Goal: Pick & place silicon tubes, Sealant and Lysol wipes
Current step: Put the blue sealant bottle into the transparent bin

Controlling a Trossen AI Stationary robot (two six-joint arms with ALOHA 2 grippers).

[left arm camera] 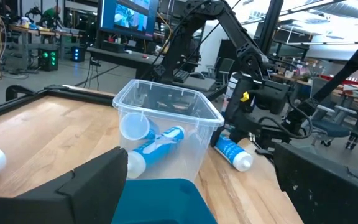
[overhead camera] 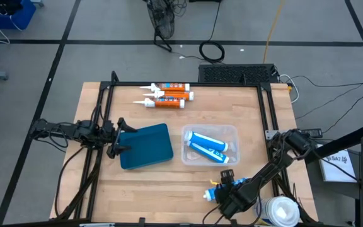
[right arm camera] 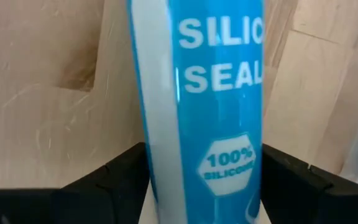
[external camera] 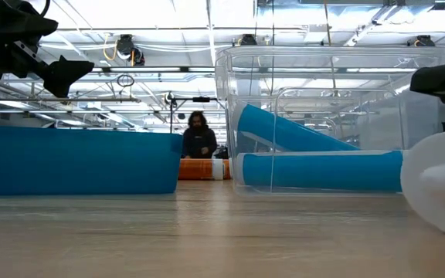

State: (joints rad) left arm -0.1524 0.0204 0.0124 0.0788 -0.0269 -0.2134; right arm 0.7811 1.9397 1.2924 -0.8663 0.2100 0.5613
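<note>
Straddling a blue silicone tube [right arm camera: 197, 112] on the worktop [overhead camera: 169, 183], your right tool [overhead camera: 222, 192] appears closed on it, near the Lysol wipes [overhead camera: 281, 211]. Your left tool [overhead camera: 120, 146] sits open at the blue bin [overhead camera: 147, 146].

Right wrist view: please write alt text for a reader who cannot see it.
A blue silicone tube with white lettering fills the picture, lying on the wooden table between the right gripper's two dark fingers.
</note>
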